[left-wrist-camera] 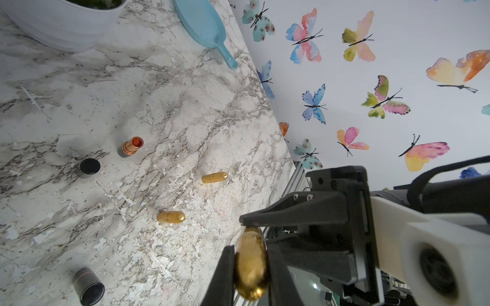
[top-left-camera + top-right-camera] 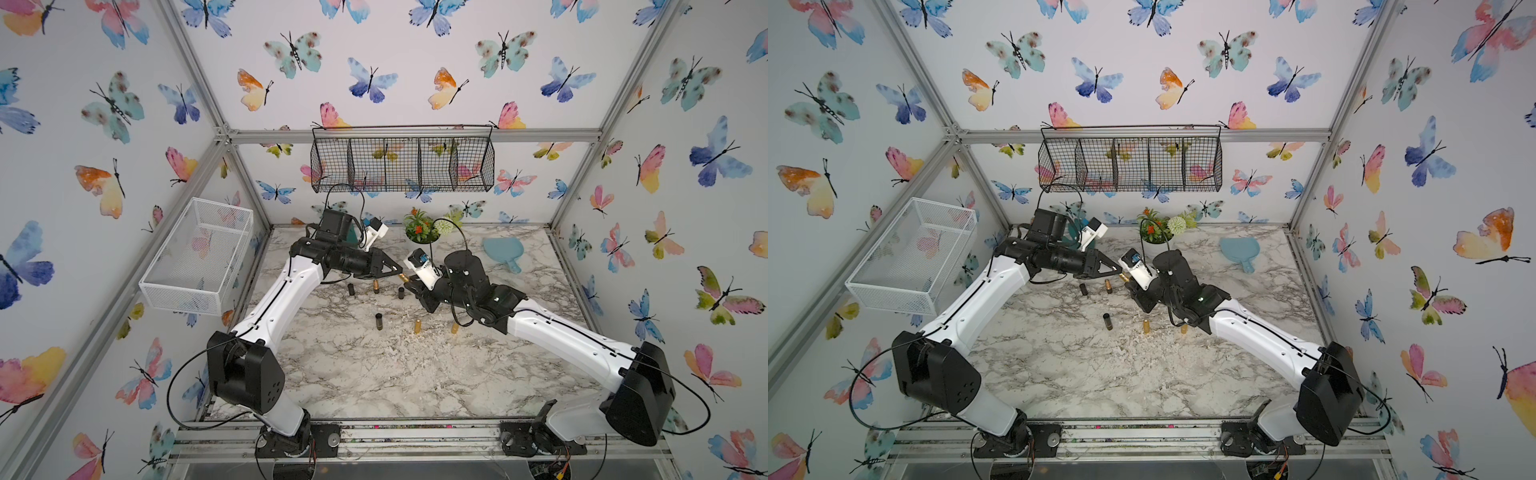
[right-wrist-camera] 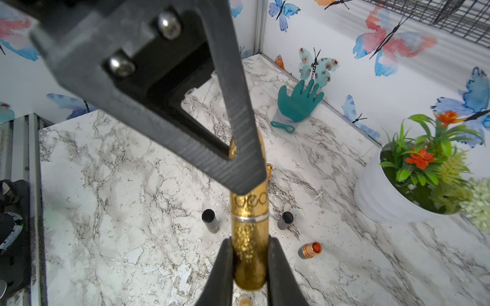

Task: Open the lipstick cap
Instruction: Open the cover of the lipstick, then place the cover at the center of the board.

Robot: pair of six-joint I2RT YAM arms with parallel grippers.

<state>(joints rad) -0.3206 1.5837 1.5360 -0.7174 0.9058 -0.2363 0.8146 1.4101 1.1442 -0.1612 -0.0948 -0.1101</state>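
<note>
Overall, the marble table [image 2: 374,374] carries loose tubes and caps, a potted plant, a glove and a dustpan; the task's thing is not resting on it. The gold lipstick [image 3: 249,209] hangs in the air above the far middle of the table, spanned between the two arms, which meet there from the left and from the right. The left gripper [image 1: 250,265] is clamped on one end of the tube, its jaws pressed against the smooth, lettered half. The right gripper [image 3: 250,254] is clamped on the opposite end, its jaws closed on the hammered-texture half. Between the two grips a short length of tube is bare, and a thin silver ring [image 3: 249,218] marks the seam there, touching neither set of fingertips. Which half is the cap cannot be told from these views. Expect the tube to be light and rigid, so firm clamping should not deform it. Expect the polished round shell to be slippery: it can roll or slide between flat jaws, the smooth half more readily than the textured one. Take hold of each half clear of the seam, as both grips now are, with the jaws square to the tube axis. Judge the separating pull to be straight along that axis, since a sideways load risks levering the tube out of one grip.
</note>
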